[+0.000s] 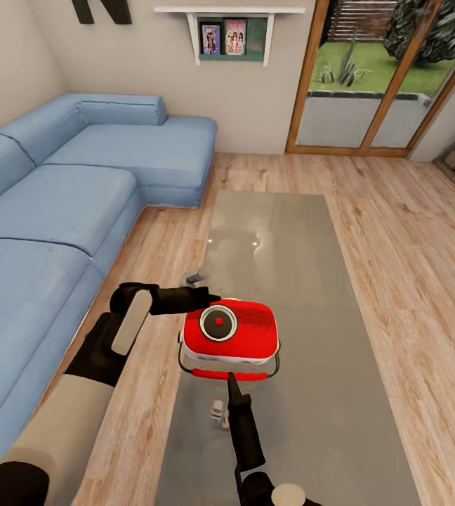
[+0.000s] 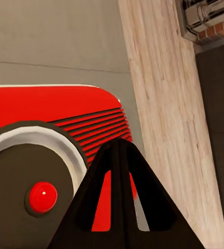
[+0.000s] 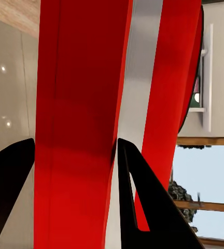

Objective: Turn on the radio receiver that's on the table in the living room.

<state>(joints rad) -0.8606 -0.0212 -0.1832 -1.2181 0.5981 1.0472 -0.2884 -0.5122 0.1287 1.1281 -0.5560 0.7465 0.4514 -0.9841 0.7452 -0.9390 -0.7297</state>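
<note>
The red radio receiver (image 1: 245,330) sits face up over the near part of the glass-topped table (image 1: 291,232), its white-ringed dial (image 1: 218,323) and grille showing. My left gripper (image 1: 210,301) is shut and reaches in from the sofa side. Its joined fingertips (image 2: 120,148) hover just over the radio (image 2: 50,109), between dial and grille; I cannot tell whether they touch it. My right gripper (image 1: 229,378) comes from the near side. Its fingers (image 3: 127,171) stand on either side of the red grip of the radio's (image 3: 75,78) carrying handle and hold it.
A blue sectional sofa (image 1: 52,211) runs along the left of the table. Wood floor (image 1: 410,281) lies to the right and beyond, up to the glass doors (image 1: 375,84). A wall shelf (image 1: 231,35) and a dark letter hang on the far wall.
</note>
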